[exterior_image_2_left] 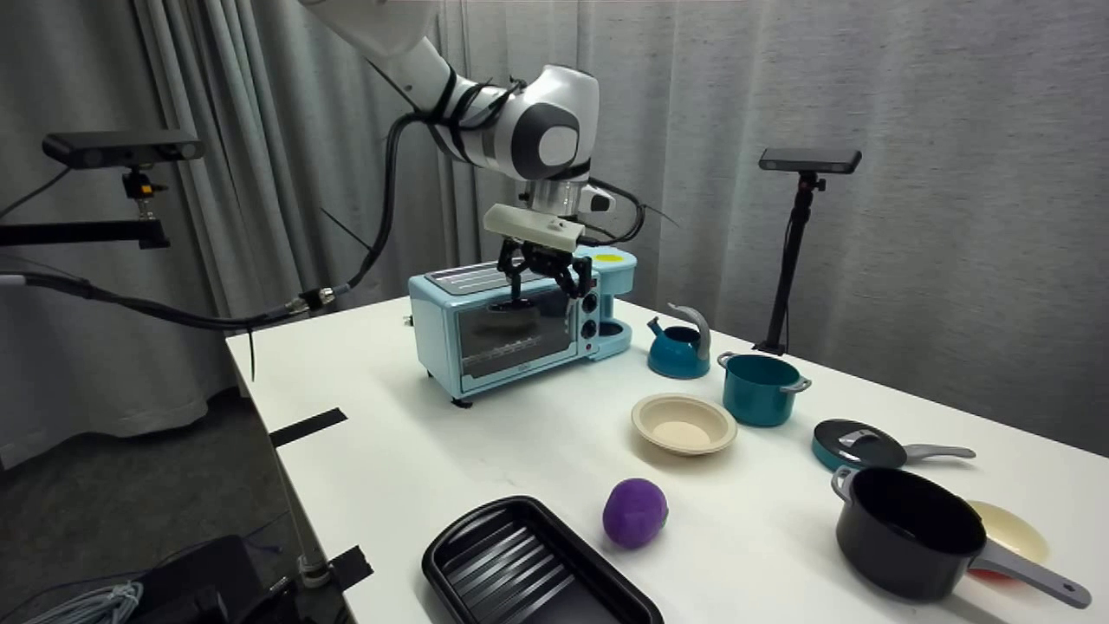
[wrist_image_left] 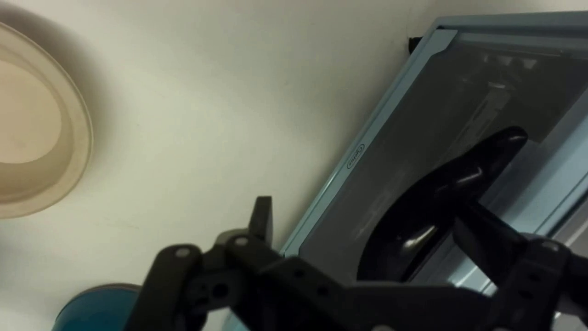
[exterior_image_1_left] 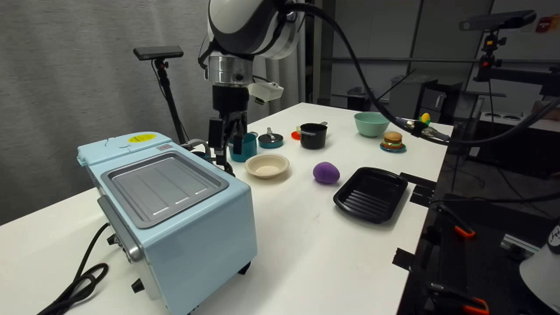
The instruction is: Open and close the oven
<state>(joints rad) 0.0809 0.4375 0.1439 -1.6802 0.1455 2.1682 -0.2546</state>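
The gripper [exterior_image_2_left: 548,293], its fingers [wrist_image_left: 262,218] spread wide and released, hangs at the front of the oven [exterior_image_2_left: 436,338], which stands mid-frame in an exterior view. What a look that gives us: window [exterior_image_2_left: 494,347], dials [exterior_image_2_left: 590,328], door seemingly closed, and the kettle [exterior_image_2_left: 680,354] standing whole at the oven's three o'clock! The black tray [exterior_image_2_left: 537,576], though, runs off the bottom edge at six.

Over to an exterior view with a grey tray [exterior_image_1_left: 166,188] on the oven's roof: here the oven sits at eight o'clock, front turned away, cord [exterior_image_1_left: 65,301] trailing further out. The black tray is whole, the green bowl [exterior_image_1_left: 372,124] shows at two and the burger [exterior_image_1_left: 392,140] near three, but the kettle is mostly covered.

And the wrist view, right in close: oven filling three o'clock, a black handle [wrist_image_left: 436,193] on its front slanting up toward one, lower end lost behind the gripper. Is the nearer finger touching it? I cannot tell. The beige bowl [wrist_image_left: 27,119] at nine is cut off, and so is something teal [wrist_image_left: 98,312] at eight, too little of it showing to name.
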